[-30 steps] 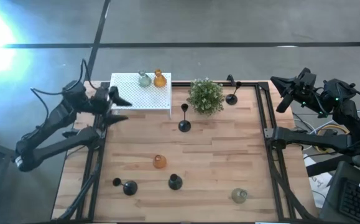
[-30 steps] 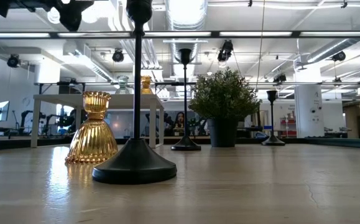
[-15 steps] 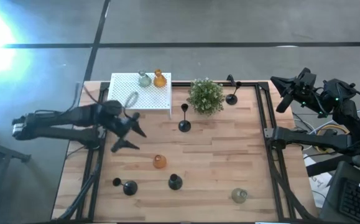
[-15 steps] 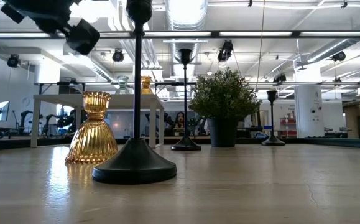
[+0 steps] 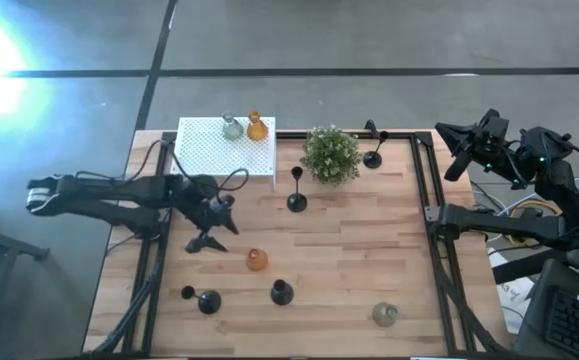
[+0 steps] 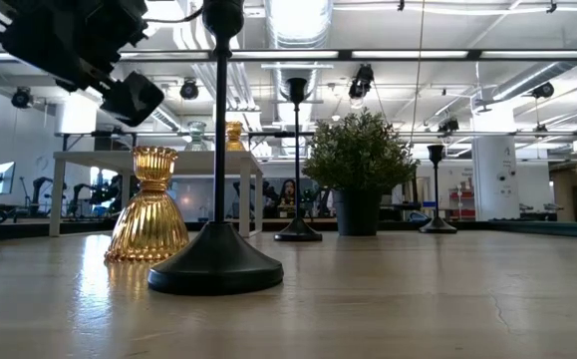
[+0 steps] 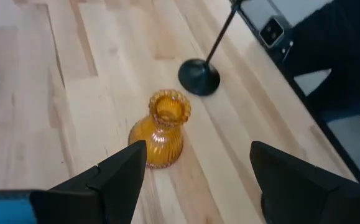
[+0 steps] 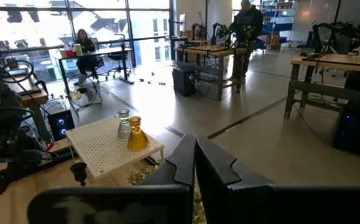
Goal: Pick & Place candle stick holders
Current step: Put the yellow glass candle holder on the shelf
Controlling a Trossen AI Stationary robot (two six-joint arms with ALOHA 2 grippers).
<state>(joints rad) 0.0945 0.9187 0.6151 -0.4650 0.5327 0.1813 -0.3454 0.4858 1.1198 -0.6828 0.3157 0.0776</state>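
Upright on the wooden table stands an amber glass candle stick holder [image 5: 257, 260] [image 7: 161, 127] [image 6: 150, 209]. My left gripper [image 5: 214, 225] [image 7: 197, 148] hovers just up-left of it, open and empty, its fingers [image 7: 114, 174] not touching the glass. A black holder [image 5: 282, 292] [image 7: 199, 76] stands just front-right of the amber one. More black holders stand at mid-table [image 5: 296, 200], back right [image 5: 373, 157] and front left [image 5: 207, 300]. A clear glass one [image 5: 385, 314] sits front right. Two glass holders [image 5: 232, 127] [image 5: 257, 126] rest on the white box. My right gripper [image 8: 194, 155] is shut, off the table's right side.
The white perforated box [image 5: 209, 155] stands at the back left. A bushy potted plant [image 5: 330, 153] sits beside it at the back middle. Black frame rails run along both table sides. One person sits at a desk and another stands in the room behind.
My left arm swung from beside the white box out over the table and came down toward the amber holder. The right arm has stayed still.
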